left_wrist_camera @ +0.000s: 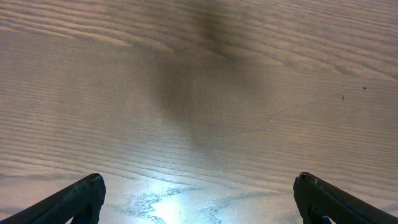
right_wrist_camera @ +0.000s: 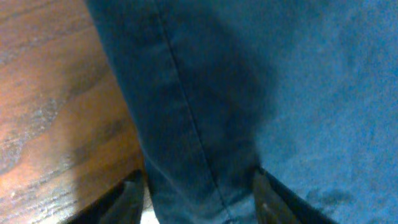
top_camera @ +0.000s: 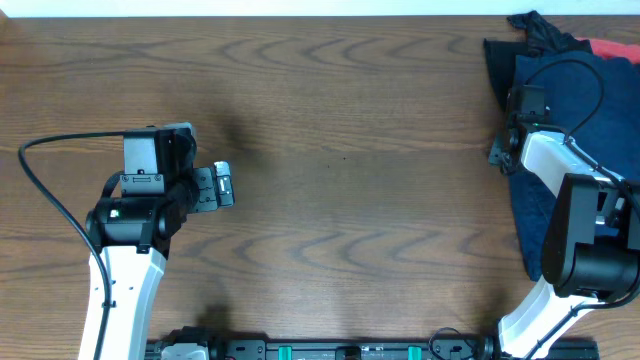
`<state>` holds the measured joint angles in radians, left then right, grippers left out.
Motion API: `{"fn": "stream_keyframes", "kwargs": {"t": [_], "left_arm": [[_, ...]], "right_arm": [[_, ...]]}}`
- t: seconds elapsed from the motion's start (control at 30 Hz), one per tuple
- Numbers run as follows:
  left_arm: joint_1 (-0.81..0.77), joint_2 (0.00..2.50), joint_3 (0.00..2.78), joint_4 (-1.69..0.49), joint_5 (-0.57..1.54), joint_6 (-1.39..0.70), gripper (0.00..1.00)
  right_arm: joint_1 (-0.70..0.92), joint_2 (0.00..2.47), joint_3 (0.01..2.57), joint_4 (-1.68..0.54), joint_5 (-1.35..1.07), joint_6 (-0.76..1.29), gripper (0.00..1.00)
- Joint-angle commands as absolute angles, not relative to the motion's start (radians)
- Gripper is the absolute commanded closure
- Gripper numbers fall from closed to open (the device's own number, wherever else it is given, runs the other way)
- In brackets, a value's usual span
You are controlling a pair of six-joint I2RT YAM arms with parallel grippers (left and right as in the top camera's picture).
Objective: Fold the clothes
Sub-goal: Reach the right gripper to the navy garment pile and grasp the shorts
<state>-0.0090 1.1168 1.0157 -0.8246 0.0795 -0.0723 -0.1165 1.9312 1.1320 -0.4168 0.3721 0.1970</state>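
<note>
The clothes lie in a pile at the table's far right: dark blue denim-like cloth [top_camera: 560, 110], a black piece [top_camera: 540, 30] behind it and a red piece [top_camera: 612, 48] at the edge. My right gripper [top_camera: 500, 152] is down at the pile's left edge. In the right wrist view its fingers [right_wrist_camera: 196, 196] are part-way open and straddle the stitched edge of the blue cloth [right_wrist_camera: 249, 74], which lies flat. My left gripper [top_camera: 222, 185] is open and empty over bare wood at the left, its fingers [left_wrist_camera: 196, 199] wide apart.
The wooden table [top_camera: 350, 150] stretches between the arms. The right arm's white body [top_camera: 560, 170] and its cable lie over the pile. The table's far edge runs along the top of the overhead view.
</note>
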Motion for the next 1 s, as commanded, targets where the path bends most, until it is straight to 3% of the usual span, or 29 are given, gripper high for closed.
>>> {"fn": "stream_keyframes", "kwargs": {"t": [0.0, 0.1, 0.37, 0.6, 0.77, 0.97], "left_arm": [[-0.005, 1.117, 1.032, -0.821, 0.090, -0.077, 0.02], [-0.005, 1.117, 1.032, -0.821, 0.090, -0.077, 0.02], [-0.005, 1.117, 1.032, -0.818, 0.089, -0.077, 0.02], [-0.005, 1.117, 1.032, -0.810, 0.089, -0.077, 0.02], [-0.005, 1.117, 1.032, -0.810, 0.089, -0.077, 0.02], [-0.005, 1.117, 1.032, -0.809, 0.089, -0.077, 0.02]], "right_arm": [[-0.125, 1.943, 1.144, -0.414, 0.396, 0.226, 0.73], [-0.124, 1.943, 1.145, -0.411, 0.397, 0.225, 0.99], [-0.123, 1.851, 1.207, -0.490, 0.368, 0.218, 0.99], [-0.063, 1.705, 1.373, -0.596, -0.150, 0.001, 0.99], [0.118, 1.683, 1.393, -0.666, -0.316, -0.025, 0.99], [0.385, 1.725, 1.393, -0.666, -0.242, -0.004, 0.99]]}}
